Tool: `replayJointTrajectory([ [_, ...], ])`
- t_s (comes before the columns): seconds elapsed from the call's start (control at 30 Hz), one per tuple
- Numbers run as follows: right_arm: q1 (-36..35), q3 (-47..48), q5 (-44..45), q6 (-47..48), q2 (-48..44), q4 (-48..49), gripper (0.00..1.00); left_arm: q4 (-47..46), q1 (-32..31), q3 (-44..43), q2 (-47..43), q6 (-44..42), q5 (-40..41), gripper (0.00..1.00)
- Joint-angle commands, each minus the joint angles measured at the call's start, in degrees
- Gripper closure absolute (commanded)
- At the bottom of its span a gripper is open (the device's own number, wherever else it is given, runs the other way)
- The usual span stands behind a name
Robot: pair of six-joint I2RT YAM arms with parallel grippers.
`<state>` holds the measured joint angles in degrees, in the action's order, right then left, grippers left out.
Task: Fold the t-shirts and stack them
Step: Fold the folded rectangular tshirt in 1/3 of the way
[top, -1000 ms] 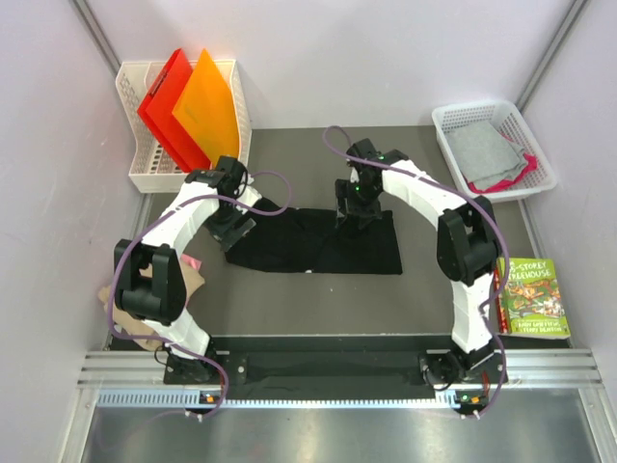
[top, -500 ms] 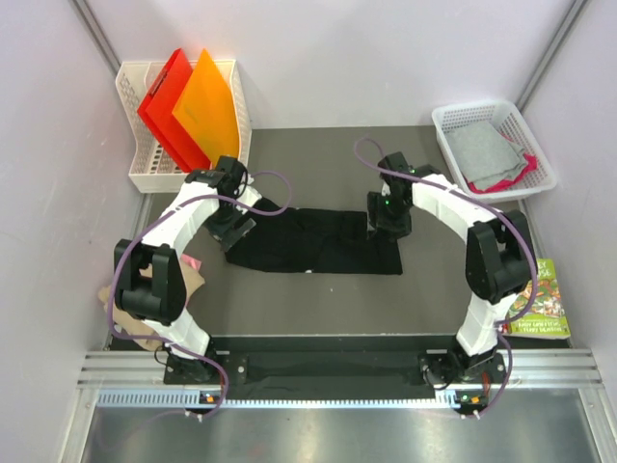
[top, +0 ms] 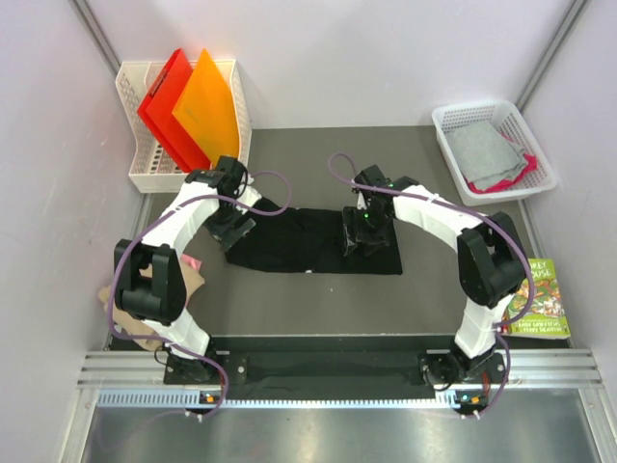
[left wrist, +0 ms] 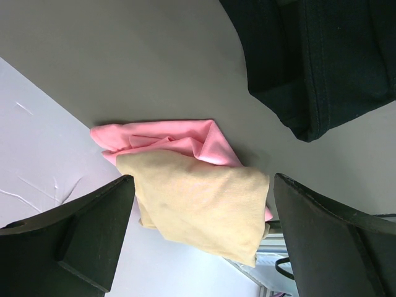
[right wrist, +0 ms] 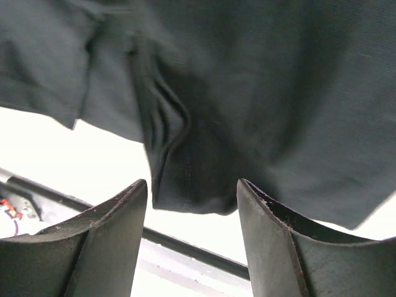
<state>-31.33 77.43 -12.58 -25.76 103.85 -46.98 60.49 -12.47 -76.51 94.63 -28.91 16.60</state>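
The black t-shirt (top: pixel 299 246) lies in the middle of the bench (top: pixel 289 309) as a long flat band running left to right. It looks folded in lengthwise only, so I judge the crosswise folds are yet to come.

The right hand (right wrist: pixel 192 189) hovers low over the band's right part. Its fingers are partly apart on either side of a raised ridge of black cloth and are not closed on it. The left hand (left wrist: pixel 201 179) sits at the band's left end, spread wide and holding nothing.

The tan shirt (left wrist: pixel 198 204) lies on the pink shirt (left wrist: pixel 167 137) at the bench's near left edge, both folded, and they form a loose stack.

Bare bench runs along the band's near and far edges, giving room to fold either way. The picture book (top: pixel 535 299) lies well apart on the right.
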Motion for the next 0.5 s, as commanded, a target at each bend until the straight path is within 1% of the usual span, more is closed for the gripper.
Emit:
replayJointTrajectory([
  [0.0, -1.36, 2.38, -2.71, -1.4, -1.2, 2.42, 0.41, -0.46, 0.25, -0.83, -2.52, 0.08, 0.54, 0.01],
  [0.27, -3.65, 5.71, -6.31, -2.01, 4.6, 3.83, 0.41, -1.16, 0.25, -0.13, -2.96, -0.01, 0.63, 0.01],
  [0.33, -3.47, 9.74, -6.41, -1.4, 6.01, 2.87, 0.41, -1.25, 0.25, 0.04, -3.13, 0.08, 0.8, 0.01],
  [0.37, -3.04, 11.85, -5.1, -0.27, 6.53, 0.69, 0.41, -1.25, 0.34, 0.13, -3.22, 0.08, 0.89, 0.01],
  [0.4, -1.38, 15.96, -4.48, 0.18, 7.58, -0.12, 0.41, -1.34, 0.34, 0.22, -3.31, -0.01, 0.98, 0.01],
  [0.47, 1.26, 19.15, -5.17, 0.79, 8.9, -0.74, 0.4, -1.34, 0.43, 0.31, -3.57, 0.08, 1.07, 0.01],
])
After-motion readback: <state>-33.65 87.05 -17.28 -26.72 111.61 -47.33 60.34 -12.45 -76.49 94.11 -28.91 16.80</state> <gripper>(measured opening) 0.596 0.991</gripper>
